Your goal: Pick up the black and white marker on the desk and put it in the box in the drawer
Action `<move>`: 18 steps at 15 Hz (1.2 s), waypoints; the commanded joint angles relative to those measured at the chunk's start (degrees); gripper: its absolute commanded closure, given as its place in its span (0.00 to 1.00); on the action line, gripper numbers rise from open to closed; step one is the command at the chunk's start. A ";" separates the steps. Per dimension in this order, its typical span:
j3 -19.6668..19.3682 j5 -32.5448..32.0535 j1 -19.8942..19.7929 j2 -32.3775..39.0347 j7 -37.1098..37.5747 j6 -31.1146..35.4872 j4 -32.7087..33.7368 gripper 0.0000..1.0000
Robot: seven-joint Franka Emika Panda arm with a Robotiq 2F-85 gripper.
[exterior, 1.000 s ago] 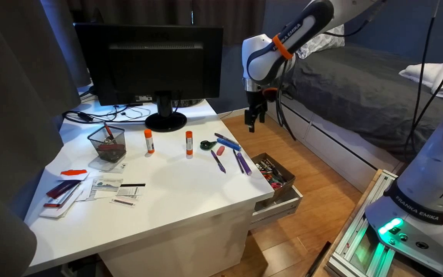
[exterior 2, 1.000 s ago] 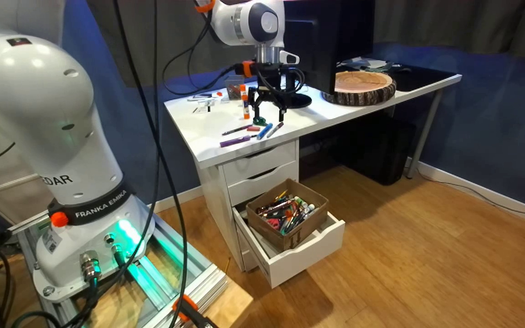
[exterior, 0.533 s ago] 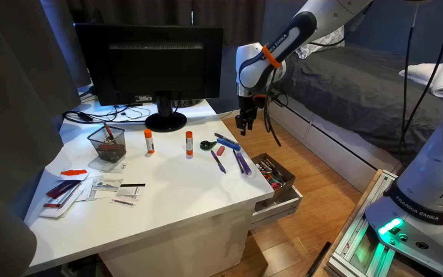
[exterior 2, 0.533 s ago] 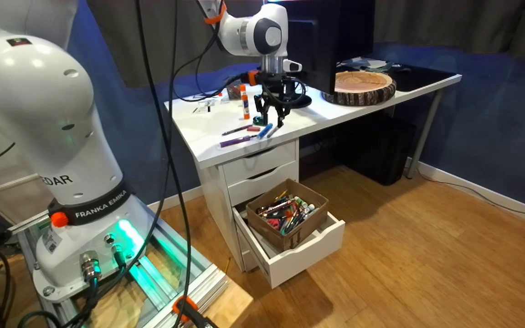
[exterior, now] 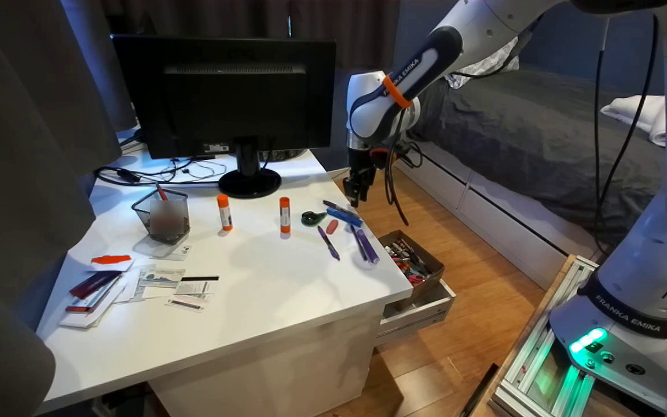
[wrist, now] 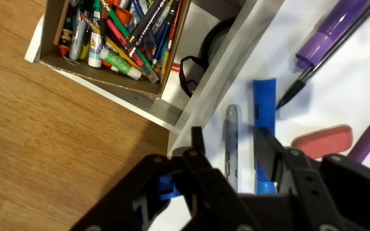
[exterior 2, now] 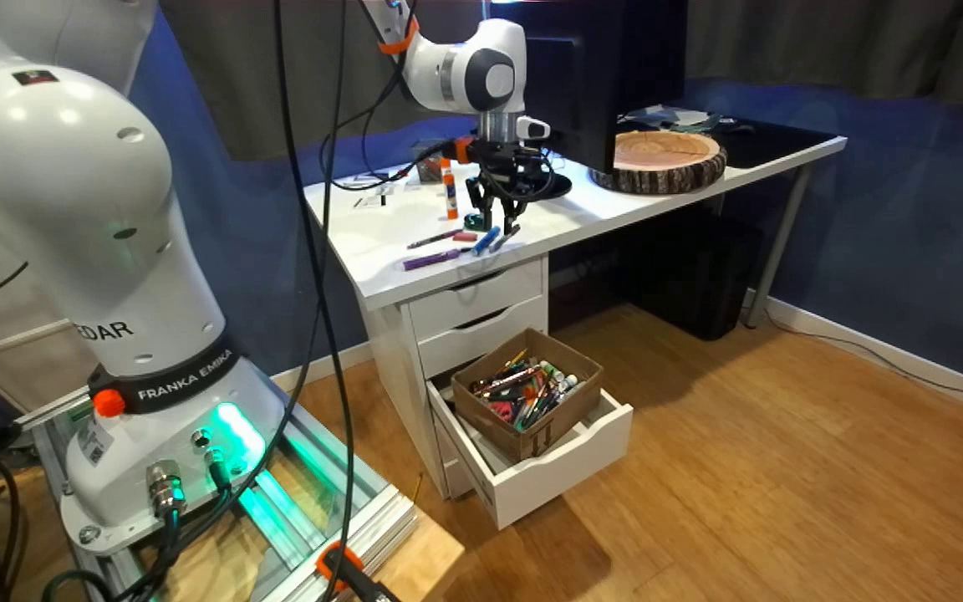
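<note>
The black and white marker [wrist: 232, 144] lies on the white desk [exterior: 264, 289], near its edge, its grey-white barrel showing black lettering. My gripper [wrist: 230, 130] is above it, one finger on either side and a gap to both, so the jaws stand partly apart and hold nothing. In an exterior view the gripper [exterior 2: 500, 227] is low over the marker [exterior 2: 505, 239]; whether the tips touch the desk I cannot tell. Below the desktop, the pulled-out drawer [exterior 2: 569, 472] carries a brown cardboard box [exterior 2: 561, 425] full of pens and markers.
A blue marker [wrist: 264, 96] lies close beside, partly behind one finger. Near it are a pink eraser [wrist: 324, 141], a purple highlighter [exterior: 367, 247], slim pens and a green tape dispenser [exterior: 312, 218]. Two glue sticks [exterior: 285, 215] stand farther in; a monitor [exterior: 223, 98] rises behind.
The gripper has come down toward the desk edge and the marker, shifting left in an exterior view. Its fingers have drawn closer together. The things on the desk have not moved.
</note>
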 commanded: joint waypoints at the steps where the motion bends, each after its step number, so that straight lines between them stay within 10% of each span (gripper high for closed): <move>1: 0.41 1.46 0.02 2.32 0.87 1.82 2.19 0.60; 18: 0.69 2.02 0.28 6.71 1.58 4.12 5.30 0.61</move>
